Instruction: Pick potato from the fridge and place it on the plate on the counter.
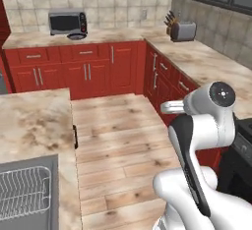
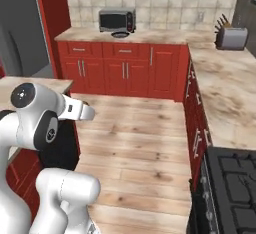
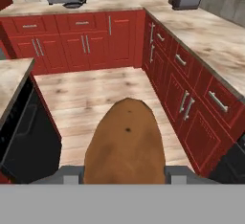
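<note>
The end effector point(image 3: 124, 177) is gripping the brown potato point(image 3: 125, 144) between its fingers, carrying it above the wooden floor toward the far counter point(image 1: 98, 37), where the dark-rimmed plate point(image 1: 77, 36) is sitting before the microwave point(image 1: 67, 22).

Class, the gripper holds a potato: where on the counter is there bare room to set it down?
Free: the counter from toaster to stove, and between microwave and toaster. Crowded: in front of the microwave.

White arm point(image 1: 206, 126) w/ dark joints, round grey end cap.
</note>
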